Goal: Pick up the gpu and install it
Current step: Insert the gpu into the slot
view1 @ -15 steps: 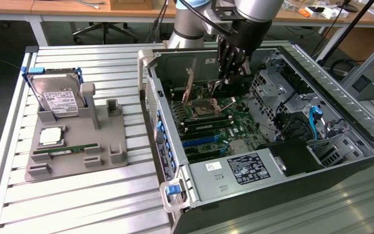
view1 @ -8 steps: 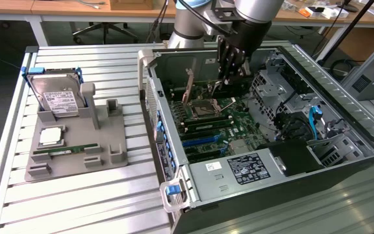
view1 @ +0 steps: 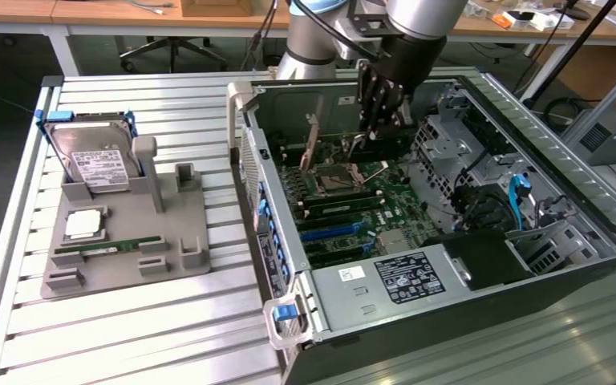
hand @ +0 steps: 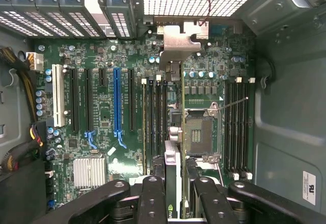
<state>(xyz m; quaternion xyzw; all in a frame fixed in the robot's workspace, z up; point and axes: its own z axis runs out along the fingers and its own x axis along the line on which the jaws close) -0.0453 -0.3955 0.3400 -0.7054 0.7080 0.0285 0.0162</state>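
Observation:
The gpu (hand: 173, 155) is seen edge-on in the wrist view, a thin dark card with its silver end bracket (hand: 181, 40) pointing at the case's rear grille. My gripper (hand: 178, 199) is shut on it, one black finger (hand: 153, 198) on each side. In the exterior view the gripper (view1: 378, 128) reaches down into the open computer case (view1: 597, 233). It holds the card upright above the motherboard, near the CPU socket (view1: 335, 178). The card's bracket end (view1: 314, 148) is toward the exterior view's left.
Long expansion slots, one of them blue (hand: 117, 102), lie beside the card on the motherboard, and memory slots (hand: 237, 127) flank the socket. Outside the case a grey stand (view1: 180, 241) holds a hard drive (view1: 94, 160), a CPU (view1: 83, 224) and a memory stick (view1: 110, 247).

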